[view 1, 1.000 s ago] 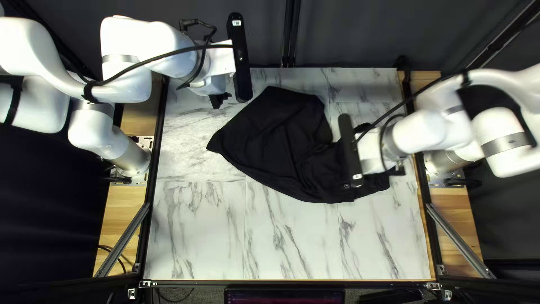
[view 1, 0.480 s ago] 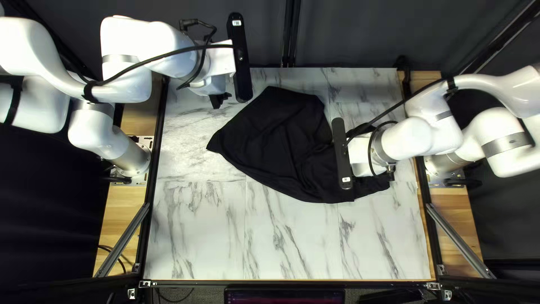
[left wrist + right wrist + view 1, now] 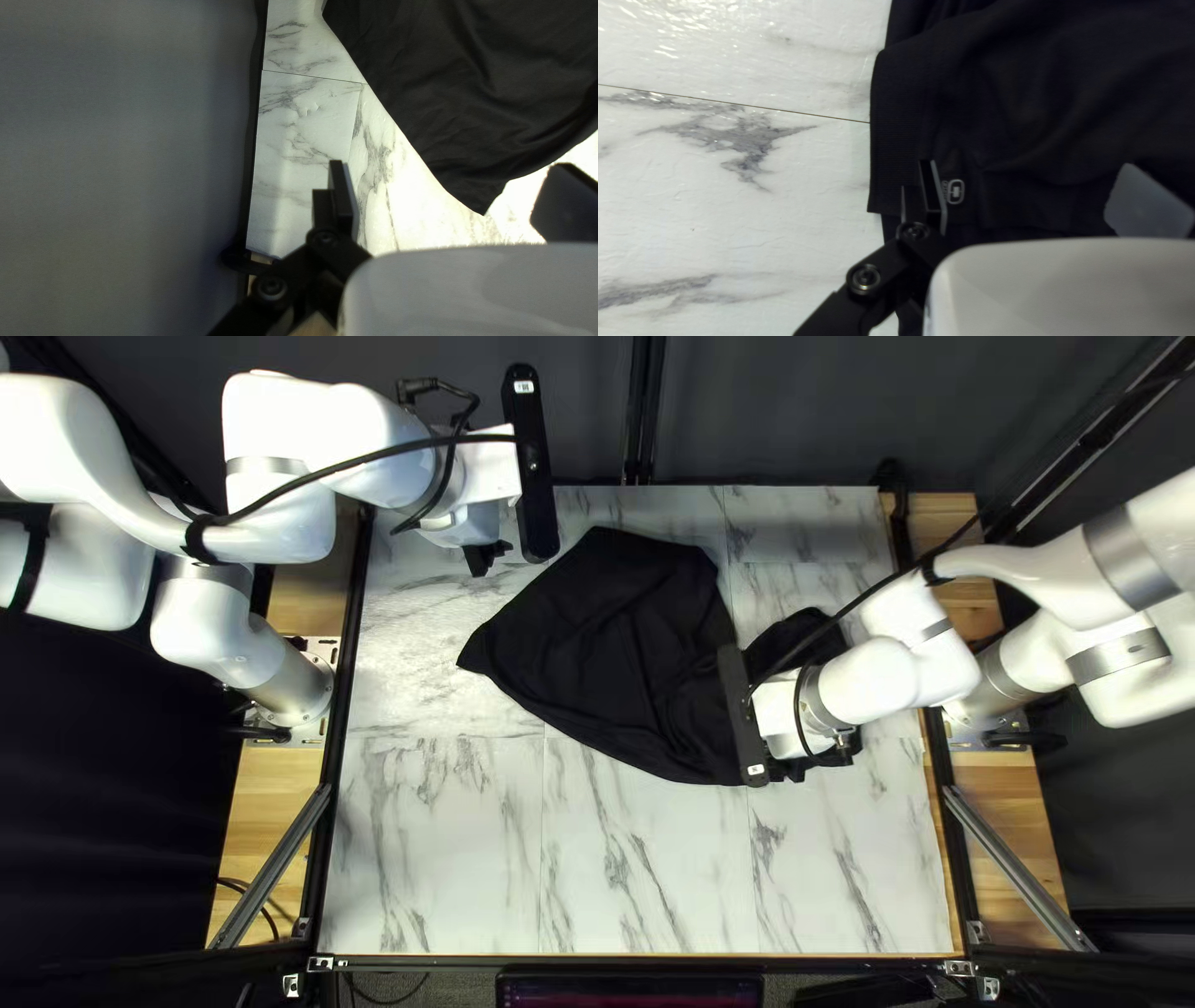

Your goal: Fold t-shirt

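The black t-shirt [image 3: 610, 660] lies spread and wrinkled on the table, its far part smooth and its right part bunched. My left gripper [image 3: 486, 560] hangs off the shirt's far-left side; in the left wrist view, the gripper [image 3: 451, 199] is open, with the shirt's corner [image 3: 476, 193] ahead of it. Over the shirt's right part is my right gripper [image 3: 782, 716]. The right wrist view shows this gripper [image 3: 1039, 199] open above dark cloth, one finger beside a small pale emblem [image 3: 955, 191] near a ribbed hem [image 3: 893, 137]. Whether it touches the cloth, I cannot tell.
Bare marbled table [image 3: 498, 859] runs along the near side and left of the shirt. Dark metal rails [image 3: 326, 797] border the table, and a dark curtain [image 3: 759, 411] hangs behind the far edge. Part of a screen shows beyond the near edge.
My right arm has swung leftward and toward the table's near edge, uncovering dark cloth behind its gripper. My left arm has stayed where it was.
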You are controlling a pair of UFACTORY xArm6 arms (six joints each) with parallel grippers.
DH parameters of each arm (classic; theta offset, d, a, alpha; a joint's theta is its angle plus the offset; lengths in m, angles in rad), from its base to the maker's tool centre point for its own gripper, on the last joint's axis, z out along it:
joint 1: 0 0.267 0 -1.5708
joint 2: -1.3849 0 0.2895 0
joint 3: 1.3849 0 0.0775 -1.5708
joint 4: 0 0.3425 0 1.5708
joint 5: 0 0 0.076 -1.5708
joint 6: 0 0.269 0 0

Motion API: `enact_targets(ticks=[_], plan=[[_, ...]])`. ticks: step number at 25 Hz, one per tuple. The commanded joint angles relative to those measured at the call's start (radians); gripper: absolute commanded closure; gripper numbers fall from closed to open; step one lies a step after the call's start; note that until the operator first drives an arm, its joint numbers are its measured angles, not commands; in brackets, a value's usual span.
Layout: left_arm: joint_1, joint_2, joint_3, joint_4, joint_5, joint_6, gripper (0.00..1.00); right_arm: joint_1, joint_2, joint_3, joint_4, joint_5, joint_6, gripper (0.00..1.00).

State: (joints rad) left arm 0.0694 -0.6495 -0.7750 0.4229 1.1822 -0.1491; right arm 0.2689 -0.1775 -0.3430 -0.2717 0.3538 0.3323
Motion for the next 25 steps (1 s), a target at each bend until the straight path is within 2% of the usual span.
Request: enact_targets(ticks=[1,2,3,13,21,25], plan=[[0.000,0.000,0.000,0.000,0.000,0.000,0.00,0.001,-0.005,0.035,-0.004,-0.025,0.020,0.39],[0.000,0.000,0.000,0.000,0.000,0.000,0.00,0.000,-0.006,0.038,-0.004,-0.026,0.020,0.64],[0.000,0.000,0.000,0.000,0.000,0.000,0.00,-0.006,-0.015,0.048,-0.001,-0.027,0.015,0.98],[0.000,0.000,0.000,0.000,0.000,0.000,0.00,-0.049,-0.043,0.038,0.016,0.004,-0.050,1.00],[0.000,0.000,0.000,0.000,0.000,0.000,0.00,0.025,-0.209,-0.019,-0.024,0.236,-0.001,1.00],[0.000,0.000,0.000,0.000,0.000,0.000,0.00,0.064,-0.251,-0.051,-0.043,0.313,0.023,1.00]])
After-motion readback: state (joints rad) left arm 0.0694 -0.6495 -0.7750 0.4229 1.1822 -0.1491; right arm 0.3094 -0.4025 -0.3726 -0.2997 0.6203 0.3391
